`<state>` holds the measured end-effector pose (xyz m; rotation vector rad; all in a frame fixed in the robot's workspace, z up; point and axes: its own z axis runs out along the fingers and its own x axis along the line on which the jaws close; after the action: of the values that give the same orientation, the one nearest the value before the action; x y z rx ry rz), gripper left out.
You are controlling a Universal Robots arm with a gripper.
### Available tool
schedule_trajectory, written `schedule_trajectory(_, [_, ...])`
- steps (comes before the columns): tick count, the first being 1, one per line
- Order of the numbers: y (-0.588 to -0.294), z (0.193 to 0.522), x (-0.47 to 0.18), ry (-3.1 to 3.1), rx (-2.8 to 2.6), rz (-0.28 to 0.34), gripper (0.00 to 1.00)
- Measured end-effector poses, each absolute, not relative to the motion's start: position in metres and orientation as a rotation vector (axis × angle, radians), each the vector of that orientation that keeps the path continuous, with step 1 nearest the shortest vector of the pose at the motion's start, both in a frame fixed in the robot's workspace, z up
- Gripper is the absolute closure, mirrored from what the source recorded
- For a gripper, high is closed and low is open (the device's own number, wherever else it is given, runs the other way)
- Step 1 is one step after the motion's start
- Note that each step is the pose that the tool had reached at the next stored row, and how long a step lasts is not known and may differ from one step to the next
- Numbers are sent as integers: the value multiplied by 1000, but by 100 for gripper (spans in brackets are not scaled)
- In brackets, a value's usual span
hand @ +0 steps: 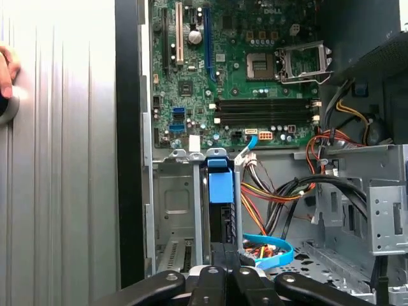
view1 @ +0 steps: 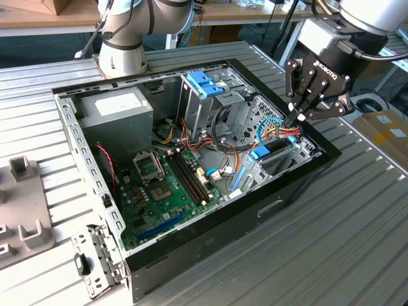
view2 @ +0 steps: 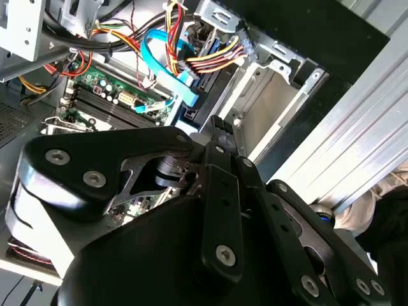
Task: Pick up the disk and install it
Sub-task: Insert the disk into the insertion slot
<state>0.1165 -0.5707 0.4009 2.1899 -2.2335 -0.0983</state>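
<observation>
Disk (hand: 220,186) stands on edge in bay (hand: 172,204); jaws pressed together at its end. We judge a straight push, clear of cables (hand: 274,191), best.

The exterior view looks down at a slant, from some way off, onto the whole open computer case (view1: 255,210) lying on a slatted table (view1: 357,242). Both wrist views sit close behind the gripper (hand: 224,258) (view2: 217,125) and peer past it into the case. The first wrist view faces across the drive bay (hand: 172,210) towards the motherboard (hand: 255,83). The second wrist view is nearer and skewed. All three views share the bay and the motherboard.
</observation>
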Motion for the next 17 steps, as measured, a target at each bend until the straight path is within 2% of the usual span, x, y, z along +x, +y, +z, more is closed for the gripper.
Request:
schedule_trajectory(1, [-571, 399, 131, -2229, 2186, -107, 90])
schedule_trajectory(17, [-571, 399, 137, -2228, 2185, -109, 90])
